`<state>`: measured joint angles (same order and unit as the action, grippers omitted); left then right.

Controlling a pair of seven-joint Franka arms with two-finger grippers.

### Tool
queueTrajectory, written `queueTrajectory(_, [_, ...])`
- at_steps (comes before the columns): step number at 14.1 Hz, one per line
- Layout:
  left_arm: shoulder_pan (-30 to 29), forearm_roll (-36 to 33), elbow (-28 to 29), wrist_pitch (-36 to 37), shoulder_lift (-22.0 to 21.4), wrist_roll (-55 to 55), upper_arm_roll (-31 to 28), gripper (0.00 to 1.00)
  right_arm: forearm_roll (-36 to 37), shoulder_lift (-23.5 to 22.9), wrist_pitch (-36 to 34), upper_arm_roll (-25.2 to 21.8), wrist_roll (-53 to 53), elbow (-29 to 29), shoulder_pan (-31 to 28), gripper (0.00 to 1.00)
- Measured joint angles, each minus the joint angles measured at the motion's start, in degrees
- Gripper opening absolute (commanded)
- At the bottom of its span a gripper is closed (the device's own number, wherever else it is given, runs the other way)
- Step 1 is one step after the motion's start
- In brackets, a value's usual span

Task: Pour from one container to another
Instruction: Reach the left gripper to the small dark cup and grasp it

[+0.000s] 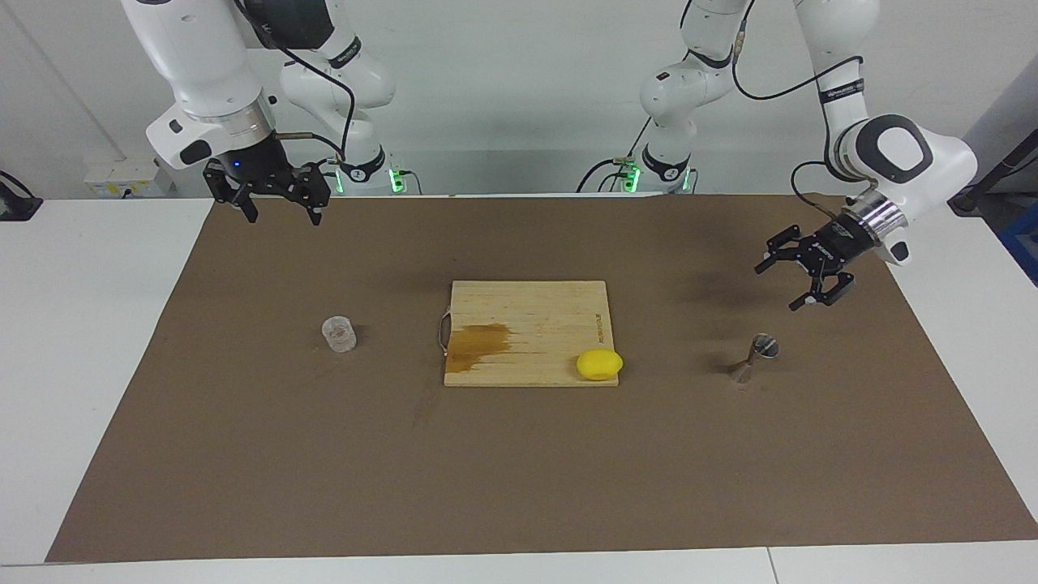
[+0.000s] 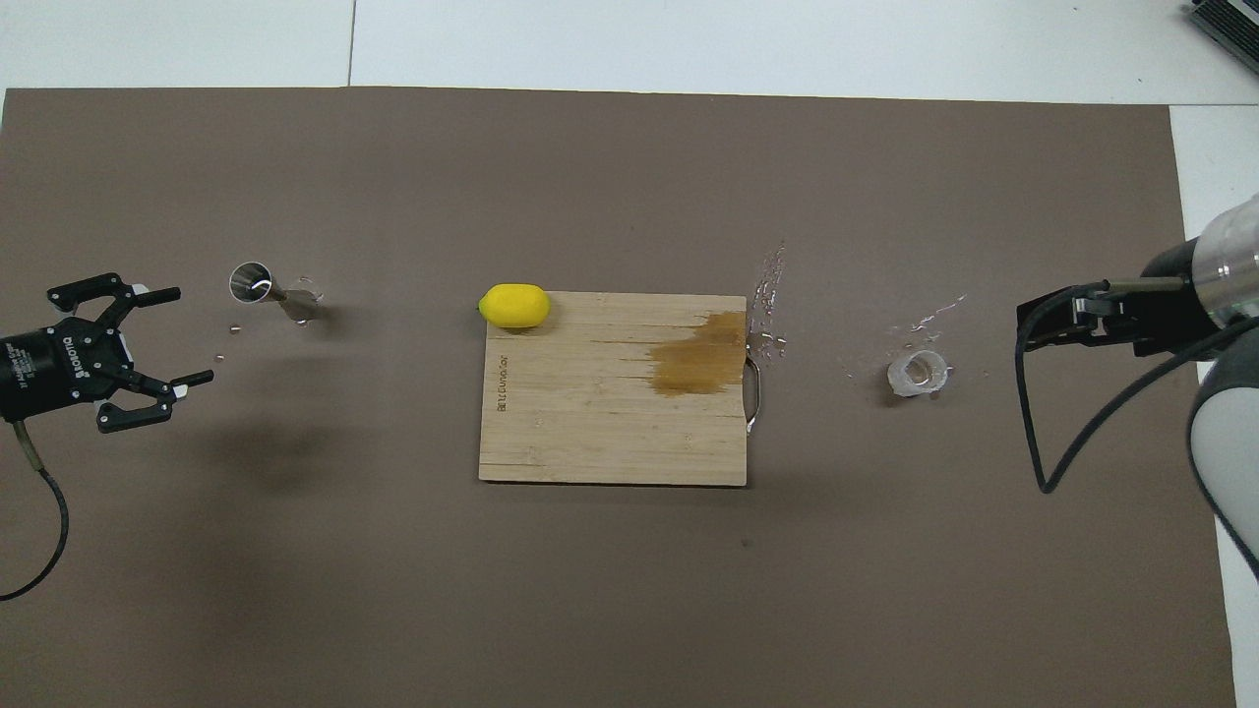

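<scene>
Left hand (image 1: 799, 280) open near hourglass steel jigger (image 1: 754, 358); ribbed glass cup (image 1: 339, 334) apart

Right gripper (image 2: 1057, 320) jaws hidden overhead; glass cup (image 1: 339, 333) contents indiscernible.

Glass cup (image 2: 918, 375) and steel jigger (image 2: 266, 288) upright, well apart, left pincer (image 2: 187, 334) spread wide near jigger
</scene>
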<state>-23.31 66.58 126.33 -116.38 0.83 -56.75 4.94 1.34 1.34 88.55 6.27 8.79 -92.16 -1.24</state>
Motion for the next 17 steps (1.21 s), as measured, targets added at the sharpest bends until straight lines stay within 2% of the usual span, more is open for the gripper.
queueTrajectory(2, [-0.1, 7.1, 1.9, -5.0, 0.3, -3.1, 0.2, 1.00, 0.0, 0.0, 0.0, 0.0, 0.0, 0.0, 0.0, 1.00])
queueTrajectory(5, [0.8, 13.4, 3.1, -9.5, 1.8, -4.9, 0.9, 1.00, 0.0, 0.0, 0.0, 0.0, 0.0, 0.0, 0.0, 1.00])
queueTrajectory(10, [6.7, 23.2, 3.4, -16.7, 4.3, -4.9, 1.4, 1.00, 0.0, 0.0, 0.0, 0.0, 0.0, 0.0, 0.0, 1.00])
queueTrajectory(12, [7.7, 25.1, 3.4, -17.8, 5.1, -4.3, 1.5, 0.95, 0.0, 0.0, -0.7, 0.0, 0.0, 0.0, 0.0, 1.00])
queueTrajectory(13, [7.7, 26.1, 3.4, -18.0, 5.5, -3.7, 1.5, 0.95, 0.0, 0.0, -1.4, 0.0, 0.0, 0.0, 0.0, 0.92])
queueTrajectory(17, [7.8, 31.5, 3.4, -18.1, 6.6, 1.9, 1.3, 0.88, 0.0, 0.0, -1.4, 0.1, 0.0, 0.0, 0.1, 0.93])
